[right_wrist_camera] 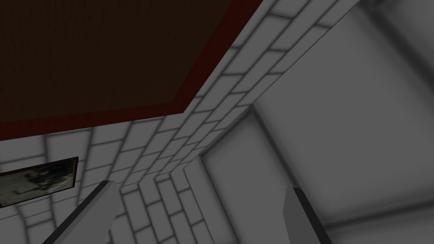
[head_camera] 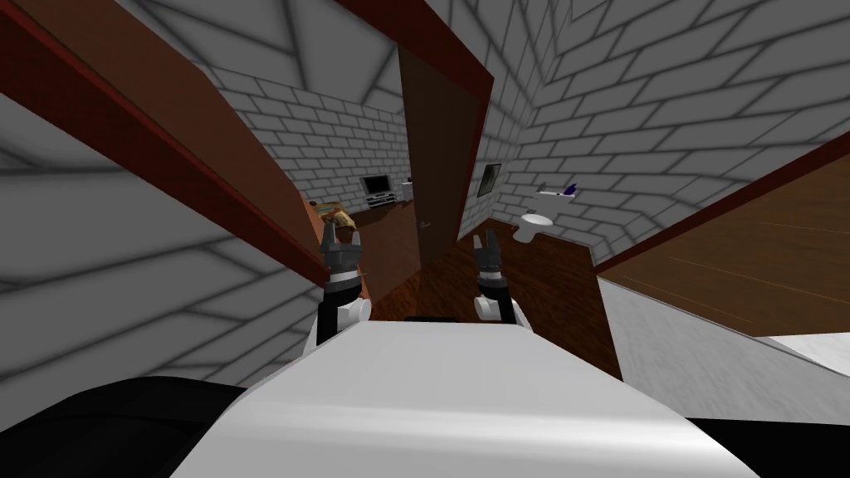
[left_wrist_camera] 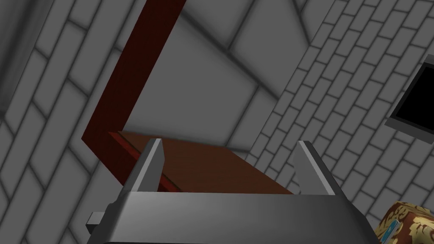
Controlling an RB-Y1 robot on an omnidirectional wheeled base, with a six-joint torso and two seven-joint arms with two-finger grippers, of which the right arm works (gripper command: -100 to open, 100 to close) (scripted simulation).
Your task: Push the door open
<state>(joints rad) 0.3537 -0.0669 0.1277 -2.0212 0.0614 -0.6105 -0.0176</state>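
While left gripper point(head_camera: 342, 237) and right gripper point(head_camera: 486, 240) are held spread, door point(head_camera: 440, 149) is judged ajar; a forward push is required.

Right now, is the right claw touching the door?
Apart. The right wrist view shows grey brick wall between the open right claw and the dark brown door; neither finger reaches the panel.

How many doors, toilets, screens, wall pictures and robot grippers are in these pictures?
door: 1
toilet: 1
screen: 1
wall picture: 1
grippers, both open (left gripper, right gripper): 2
Total: 6
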